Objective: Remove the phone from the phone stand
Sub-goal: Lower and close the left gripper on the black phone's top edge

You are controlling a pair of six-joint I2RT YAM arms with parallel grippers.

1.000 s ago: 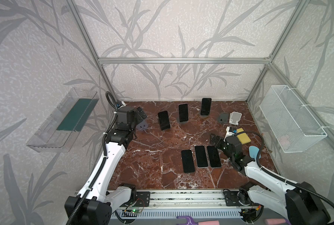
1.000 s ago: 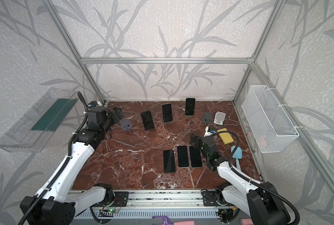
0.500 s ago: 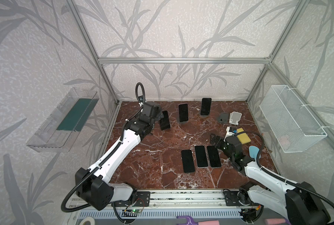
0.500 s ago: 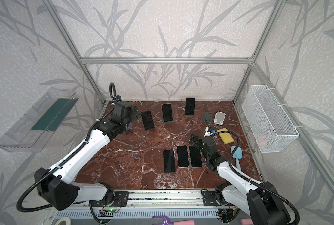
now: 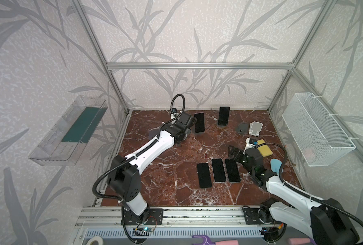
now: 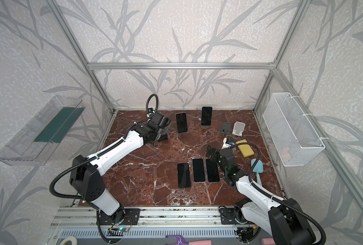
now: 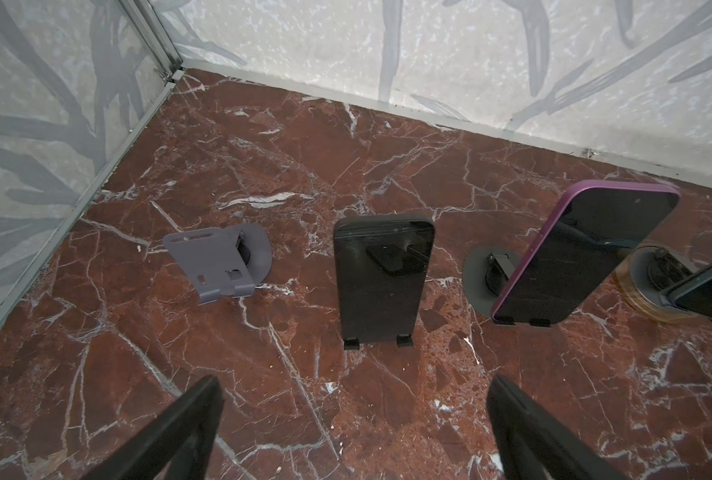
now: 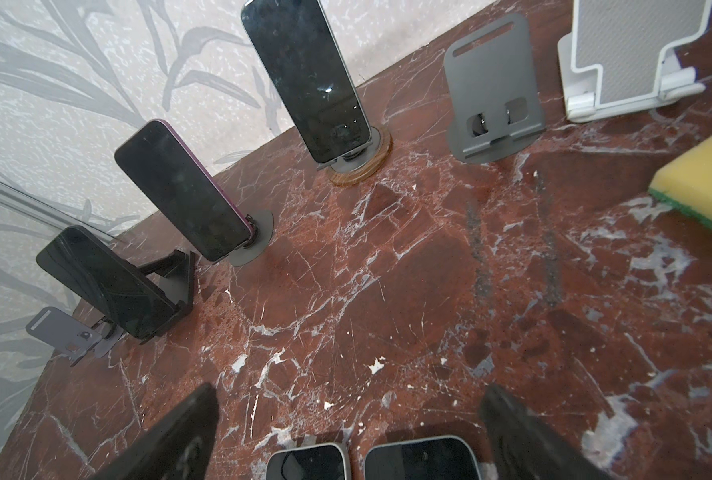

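On the marble table (image 7: 262, 145), we are holding our left pincer (image 7: 354, 386) — wide open — squared to the black phone (image 7: 381, 278) leaning on its stand (image 7: 404, 340) far left, to straddle it; our right pincer (image 8: 350, 395) is hovering open.

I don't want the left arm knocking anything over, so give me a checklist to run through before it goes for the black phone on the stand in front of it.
1. The left gripper is open and empty: ok.
2. The black phone leans on its black stand, with its bottom edge in both lips: ok.
3. The phone sits roughly centred between the open jaws: ok.
4. The gripper is not yet touching the phone: ok.
5. There is room beside the purple-cased phone for the jaw on that side: cannot tell.
6. The right gripper is open, well away by the flat phones: ok.
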